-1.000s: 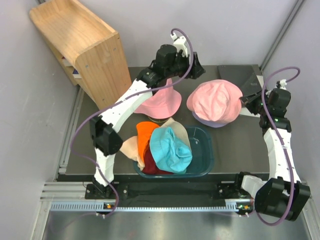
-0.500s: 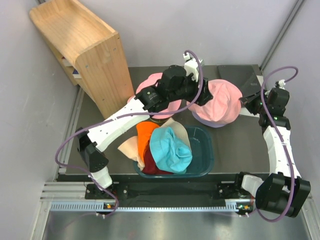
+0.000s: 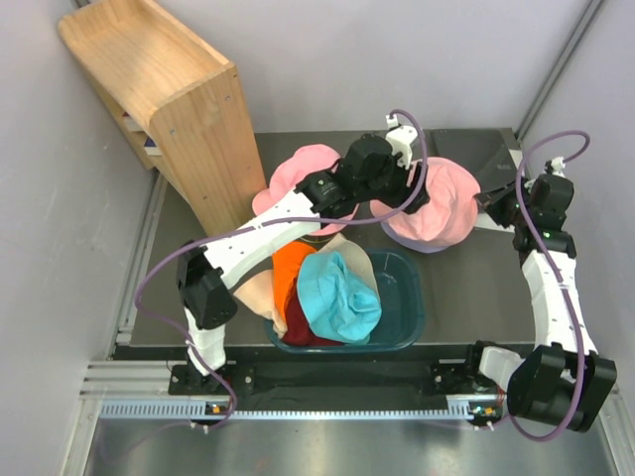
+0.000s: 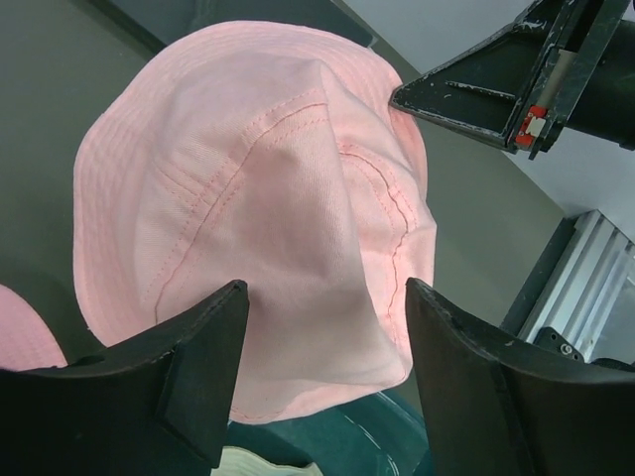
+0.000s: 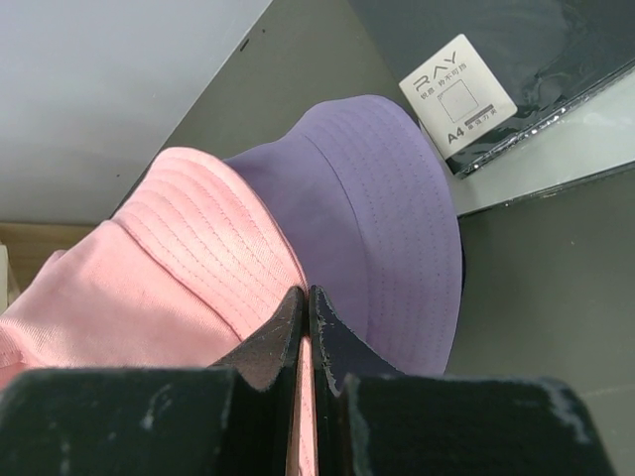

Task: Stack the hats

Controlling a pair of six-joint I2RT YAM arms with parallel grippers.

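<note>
A pink hat (image 3: 442, 203) lies on a lavender hat (image 3: 417, 245) at the back right. My left gripper (image 3: 413, 190) hovers over its left side, open and empty. In the left wrist view the gripper (image 4: 327, 332) has its jaws wide apart over the near brim of the pink hat (image 4: 258, 218). My right gripper (image 3: 496, 204) is shut on this hat's right brim. The right wrist view shows the gripper (image 5: 309, 309) pinching the pink hat (image 5: 189, 268) above the lavender hat (image 5: 387, 228). A second pink hat (image 3: 303, 171) sits at the back centre.
A dark teal tub (image 3: 407, 307) at the front centre holds teal (image 3: 337, 296), orange (image 3: 290, 266), maroon (image 3: 303, 334), beige (image 3: 256, 293) and peach (image 3: 349, 248) hats. A wooden shelf (image 3: 159, 89) stands at the back left. A dark packet with a white card (image 5: 456, 89) lies at the back right.
My left arm has come forward and slightly right, from behind the hats to over the pink hat at the back right. The right arm has stayed put, still shut on the brim.
</note>
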